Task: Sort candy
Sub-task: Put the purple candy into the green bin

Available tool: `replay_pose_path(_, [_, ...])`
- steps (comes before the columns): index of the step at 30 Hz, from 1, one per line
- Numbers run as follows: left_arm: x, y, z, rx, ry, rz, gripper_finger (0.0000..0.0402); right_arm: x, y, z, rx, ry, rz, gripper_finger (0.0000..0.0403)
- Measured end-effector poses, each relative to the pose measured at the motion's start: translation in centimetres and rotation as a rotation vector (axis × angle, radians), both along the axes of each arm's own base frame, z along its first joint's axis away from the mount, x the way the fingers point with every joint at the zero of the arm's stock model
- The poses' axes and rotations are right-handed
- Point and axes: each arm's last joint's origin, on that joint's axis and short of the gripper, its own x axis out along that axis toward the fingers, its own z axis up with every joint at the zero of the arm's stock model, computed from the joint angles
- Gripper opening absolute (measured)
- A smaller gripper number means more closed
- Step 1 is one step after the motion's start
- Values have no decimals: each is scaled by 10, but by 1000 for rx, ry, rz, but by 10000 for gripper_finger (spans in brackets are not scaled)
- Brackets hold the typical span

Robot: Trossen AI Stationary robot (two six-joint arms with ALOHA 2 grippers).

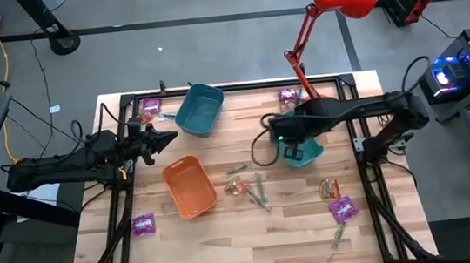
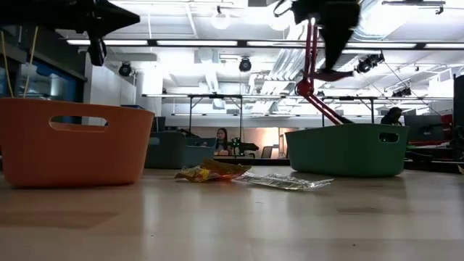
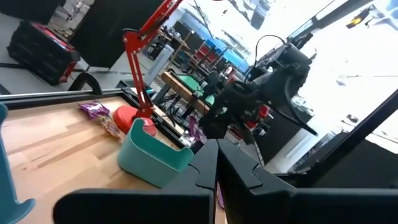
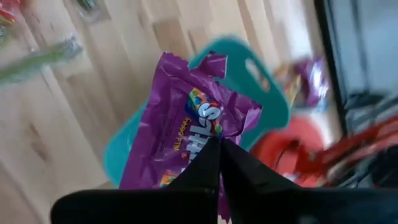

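Purple and shiny, the candy packet [image 4: 186,130] hangs pinched in the right gripper [image 4: 219,147], its jaws squeezed tight on one edge, just above the teal bin [image 1: 300,153]. Best to drop it right over the middle — not the rim. The left gripper [image 1: 166,139] waits clenched on nothing, by the counter's [image 1: 229,246] edge.

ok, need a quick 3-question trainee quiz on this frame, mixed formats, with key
1. True or false: the right gripper is shut on a shiny purple candy packet.
2. Over which plastic bin does the right gripper hang? A) orange bin B) blue bin C) teal bin
3. Fill in: the left gripper hangs, fingers shut and empty, between the blue bin and the ____ bin.

Key:
1. True; the right wrist view shows the packet pinched at the fingertips.
2. C
3. orange
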Motion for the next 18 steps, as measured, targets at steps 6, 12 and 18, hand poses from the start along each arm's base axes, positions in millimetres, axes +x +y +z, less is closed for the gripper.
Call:
replay_pose_path(6, [18, 1, 12, 56, 62, -26, 0, -24, 2, -29, 94, -15, -75, 23])
replay_pose_path(12, [30, 2, 16, 102, 110, -28, 0, -36, 4, -31, 117, -77, -131, 98])
replay_pose_path(18, [35, 2, 15, 110, 131, -54, 0, -64, 19, -14, 295, -54, -148, 152])
